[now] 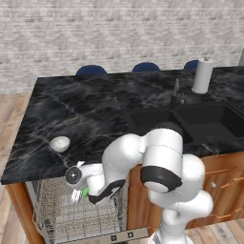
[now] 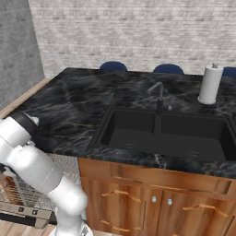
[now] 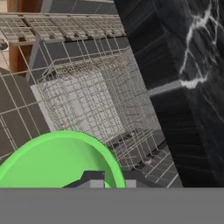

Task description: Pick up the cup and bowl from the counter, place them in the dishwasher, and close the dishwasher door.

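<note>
The green cup (image 3: 59,159) sits clamped in the gripper (image 1: 82,192), held over the open dishwasher's wire rack (image 3: 92,103), which lies ahead toward twelve o'clock in the hand view. From the left base view, the bowl (image 1: 60,143) rests on the counter (image 1: 81,114), up at eleven o'clock from the hand. The fingers are mostly hidden, and most of the cup is cut off.
</note>
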